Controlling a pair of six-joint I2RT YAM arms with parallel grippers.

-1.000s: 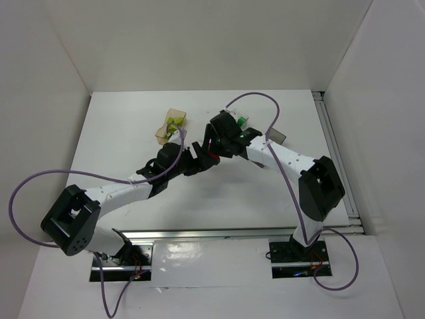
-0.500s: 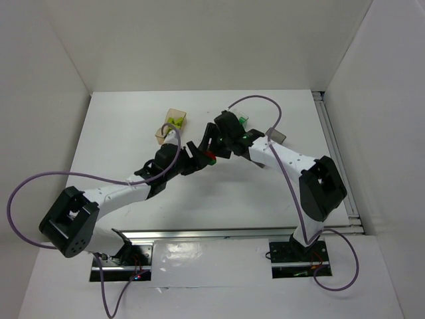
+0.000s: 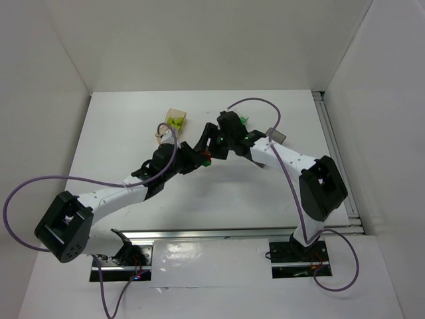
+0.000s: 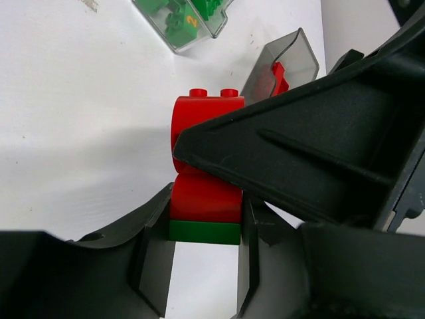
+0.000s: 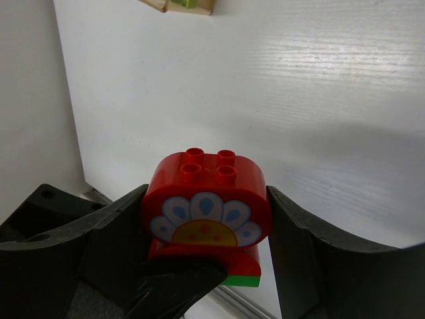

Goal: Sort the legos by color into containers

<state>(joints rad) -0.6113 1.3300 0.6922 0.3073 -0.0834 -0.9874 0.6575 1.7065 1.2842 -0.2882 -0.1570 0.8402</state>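
While the brick stack point(image 3: 208, 157) hangs above the white bench point(image 3: 126, 126), I see it gripped from two sides.
The right fingers point(image 5: 302, 259) are clamped on the red rounded plastic brick with a flower print point(image 5: 206, 199); the left fingers point(image 4: 154, 256) are closed on the lower red plastic brick point(image 4: 206, 197) and the green flat plate point(image 4: 204, 232) beneath it. The smoky grey see-through tub point(image 4: 292, 56), one red brick point(image 4: 279, 76) inside, lies just beyond.

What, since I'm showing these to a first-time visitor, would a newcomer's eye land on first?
Mid-table, both arms meet over one small stack: the right pincer grips a red flower-printed brick, and the left pincer clamps the red-and-green piece beneath it. Beyond them sits an amber tub holding lime bricks.
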